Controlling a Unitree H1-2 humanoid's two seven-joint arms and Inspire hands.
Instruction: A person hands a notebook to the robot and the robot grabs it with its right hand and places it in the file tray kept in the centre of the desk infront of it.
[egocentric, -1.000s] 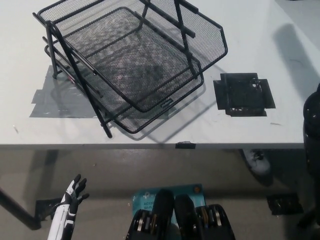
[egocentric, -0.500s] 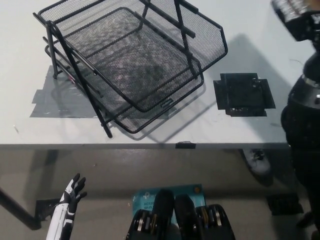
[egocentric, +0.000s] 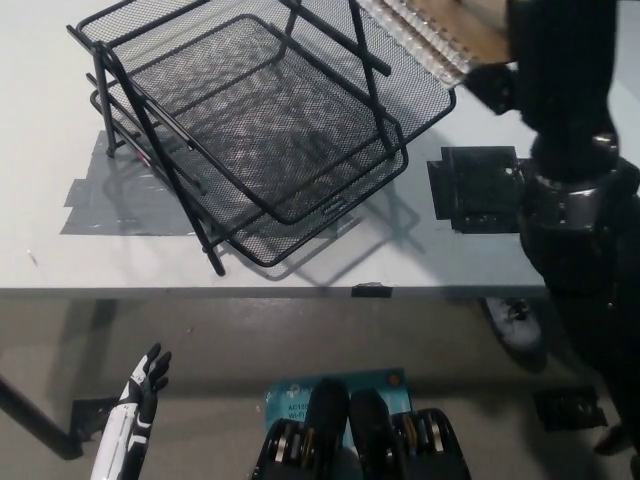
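At about seven o'clock, low and below the desk's edge, the white left hand (egocentric: 143, 385) hangs idle with its fingers spread, holding nothing; beyond it runs the front edge of the pale grey desk (egocentric: 300, 280), with a grey tape patch (egocentric: 110, 205) at nine o'clock and a black square patch (egocentric: 478, 188) at three o'clock; between them, filling the centre toward eleven o'clock, stands the black wire-mesh file tray (egocentric: 270, 120), its tiers tilted and bare of papers; farthest out, at one o'clock, the black right hand (egocentric: 545, 50) is raised above the desk and appears clamped on the brown spiral-bound notebook (egocentric: 435, 35), though its fingers are hard to make out; the wire binding hangs over the tray's far right corner, above it and not touching.

The carrying step seems in hand, the placing not yet done; next the notebook needs to travel toward ten o'clock, over the top tier's open mesh, level out, sink inside the rim, and only then be let go.
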